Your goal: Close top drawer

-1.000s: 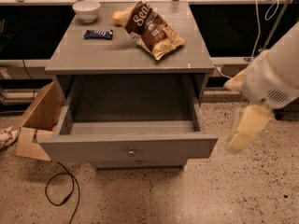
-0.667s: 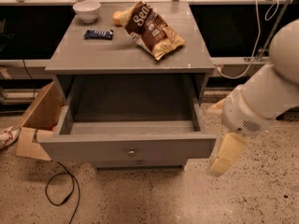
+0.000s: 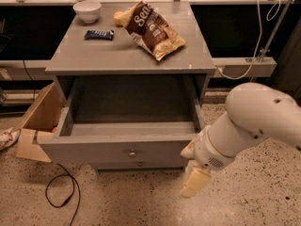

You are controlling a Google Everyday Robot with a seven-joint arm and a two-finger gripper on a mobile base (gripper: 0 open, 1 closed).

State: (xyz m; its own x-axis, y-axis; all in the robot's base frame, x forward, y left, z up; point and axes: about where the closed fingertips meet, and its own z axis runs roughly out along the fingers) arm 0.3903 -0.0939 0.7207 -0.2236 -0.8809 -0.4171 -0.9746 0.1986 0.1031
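The top drawer [image 3: 113,150] is a wide grey drawer pulled far out of the grey cabinet [image 3: 127,60]. Its box is empty, and a small round brass knob [image 3: 132,153] sits at the centre of its front. My gripper [image 3: 194,181] hangs low at the end of the white arm [image 3: 249,121]. It is just in front of and below the right end of the drawer front, close to that corner. I cannot tell whether it touches the drawer.
A lower drawer's knob [image 3: 139,164] shows under the open one. On the cabinet top are a white bowl [image 3: 87,9], a blue bar [image 3: 99,34] and a brown chip bag [image 3: 155,29]. A cardboard box [image 3: 40,119] stands at the left, with a black cable [image 3: 59,194] on the floor.
My arm has swung left and down, bringing the gripper from the right of the cabinet to the drawer's front right corner. The drawer has not moved.
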